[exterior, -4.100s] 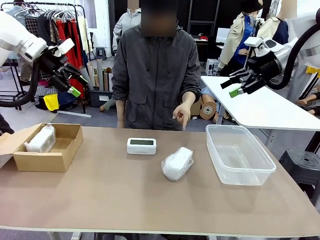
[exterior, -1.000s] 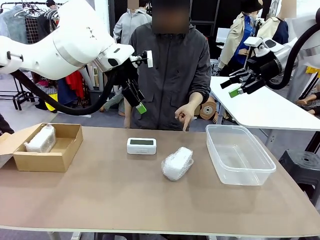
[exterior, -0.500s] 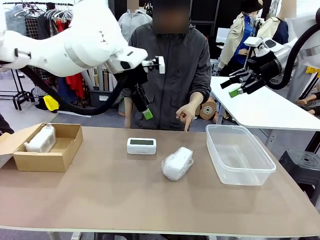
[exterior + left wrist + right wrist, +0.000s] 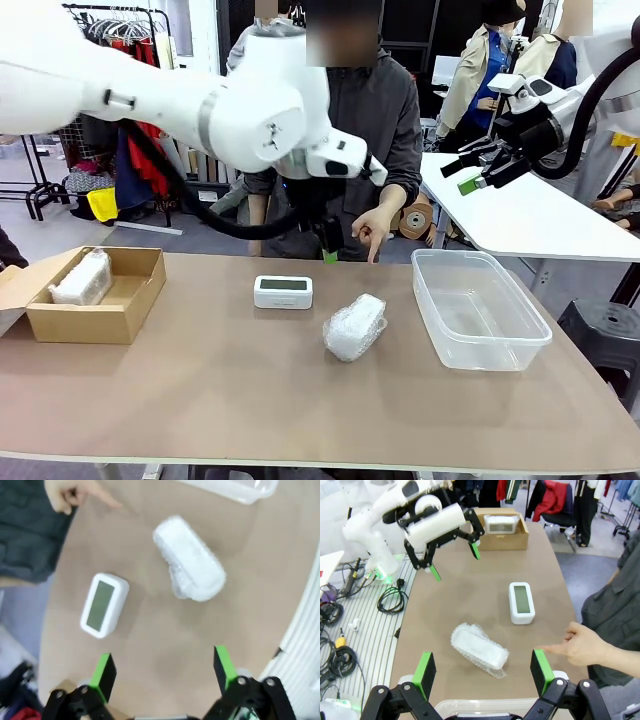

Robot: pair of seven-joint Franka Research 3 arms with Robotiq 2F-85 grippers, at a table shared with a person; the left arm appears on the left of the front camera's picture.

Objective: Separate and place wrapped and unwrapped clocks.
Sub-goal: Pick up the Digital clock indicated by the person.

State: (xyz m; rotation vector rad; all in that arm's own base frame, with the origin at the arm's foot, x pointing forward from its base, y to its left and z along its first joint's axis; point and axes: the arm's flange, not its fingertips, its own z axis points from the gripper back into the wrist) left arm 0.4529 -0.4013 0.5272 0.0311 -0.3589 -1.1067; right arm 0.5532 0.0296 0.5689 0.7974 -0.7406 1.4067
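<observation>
L claw (image 4: 165,672) spread wide & empty, bare clock (image 4: 104,605) & wrapped bundle (image 4: 189,566) just ahead, untouched.

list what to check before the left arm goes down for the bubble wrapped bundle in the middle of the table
1. Left fingers open: ok.
2. White bubble-wrapped oblong bundle lies free on the brown table: ok.
3. Bare white rectangular digital clock apart from it: ok.
4. Person's pointing hand clear of the descent: not ok, it hovers close by.
5. Room in the open brown cardboard box beside the wrapped bundle inside: ok.
6. Right fingers raised, out of the way: ok.
</observation>
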